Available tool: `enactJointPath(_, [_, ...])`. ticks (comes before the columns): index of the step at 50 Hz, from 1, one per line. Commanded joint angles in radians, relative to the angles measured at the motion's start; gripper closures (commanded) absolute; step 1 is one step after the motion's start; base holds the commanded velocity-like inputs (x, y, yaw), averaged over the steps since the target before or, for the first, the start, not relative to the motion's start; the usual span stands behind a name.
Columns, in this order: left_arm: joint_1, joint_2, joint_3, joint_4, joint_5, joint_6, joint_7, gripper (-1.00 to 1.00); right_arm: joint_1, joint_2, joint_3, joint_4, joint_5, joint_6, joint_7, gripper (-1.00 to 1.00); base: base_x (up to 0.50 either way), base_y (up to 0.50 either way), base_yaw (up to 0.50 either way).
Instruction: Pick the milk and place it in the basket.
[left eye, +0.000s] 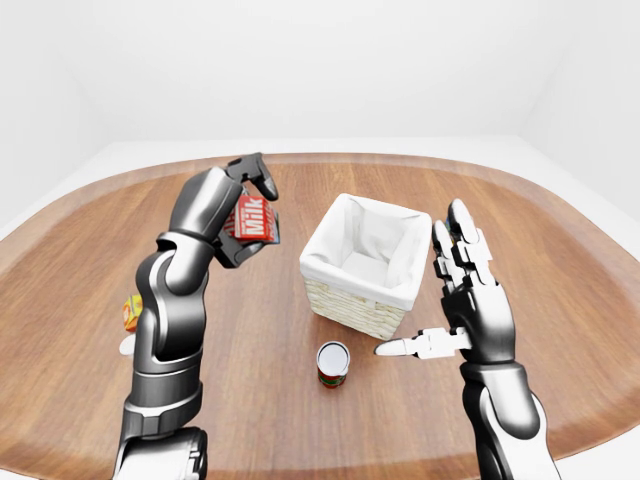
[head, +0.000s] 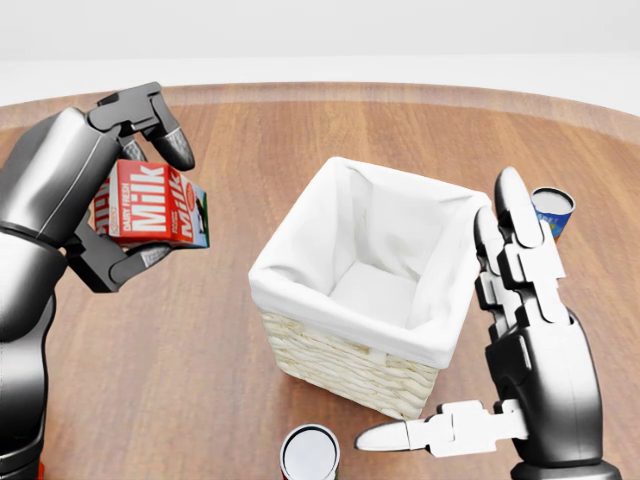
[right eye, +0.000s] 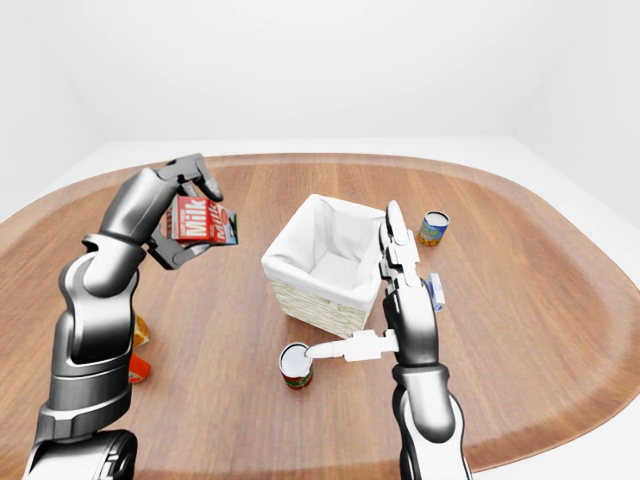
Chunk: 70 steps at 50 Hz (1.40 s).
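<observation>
Head view's bottom edge crops the can (head: 310, 455); right hand (head: 530, 340) partly hides another

— What's the room like around me?

— Plain white walls (left eye: 320, 60) on every side I can see, meeting a pale floor (right eye: 560, 165) with no seams or marks.

— And what am I standing at?

— A broad wooden table (left eye: 560, 300) with a rounded edge and a lighter rim, its grain running away from me.

— The light?

— Soft, even, with faint shadows on the wood.
</observation>
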Motion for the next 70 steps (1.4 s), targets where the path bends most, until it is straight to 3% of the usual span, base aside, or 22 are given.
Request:
enactJointPath(1, [-0.038,-0.035,-0.030,-0.058,-0.003,0.000,-0.005,1.00,0.002,0.000,-0.002,-0.003,0.002,0.001,0.002,-1.00,0.00,0.00,0.00])
enactJointPath(27, [-0.096,-0.174,-0.144,-0.074,0.134,0.000,-0.072,1.00,-0.001,0.000,-0.004,0.001,0.004,0.001,0.003,-1.00,0.00,0.00,0.00])
enactJointPath(41, [-0.184,-0.215,-0.163,-0.019,0.137,0.000,-0.093,1.00,0.000,0.000,-0.007,-0.003,0.008,0.002,0.006,-1.00,0.00,0.00,0.00])
enactJointPath(60, [-0.231,-0.264,-0.196,0.099,0.131,0.000,-0.045,1.00,0.002,0.001,-0.006,-0.006,0.008,0.003,0.006,-1.00,0.00,0.00,0.00])
enactJointPath(70, [-0.300,-0.297,-0.206,0.214,0.134,0.000,-0.003,1.00,0.003,0.001,-0.008,-0.012,0.011,0.005,0.007,-1.00,0.00,0.00,0.00])
